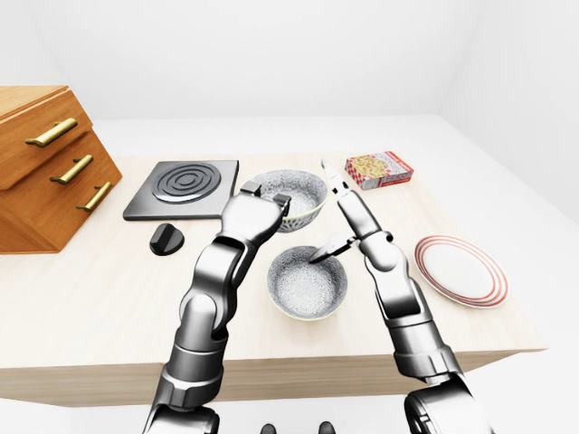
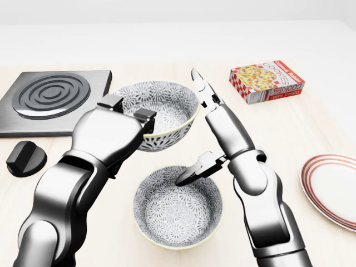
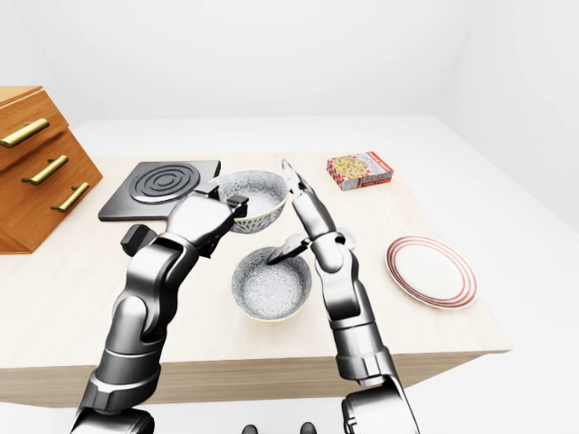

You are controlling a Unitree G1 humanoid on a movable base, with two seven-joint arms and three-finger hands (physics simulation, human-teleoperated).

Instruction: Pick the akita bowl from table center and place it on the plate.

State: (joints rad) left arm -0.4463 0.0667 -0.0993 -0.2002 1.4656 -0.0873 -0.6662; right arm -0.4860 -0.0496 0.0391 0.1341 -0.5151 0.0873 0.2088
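At the near edge of the desk both arms rose into view. The near bowl sat upright on the desk, just below the far bowl; both carried the same speckled pattern, so which was the akita bowl could not be told, though the near one lay closer to table centre. The right robot hand was spread, one finger hovering above the near bowl's far rim and the others pointing up past the far bowl, apparently set for a pinch on the far bowl; this hand clamped nothing. The left robot hand gripped the far bowl's left rim, holding the bowl up off the desk. The plate lay bare, well apart to the right. Beyond were a knob, a hob, a cookie box and, at left, a drawer chest. The head view showed the finger contact closely but cut off the chest; the eye views showed the chest and the whole plate.
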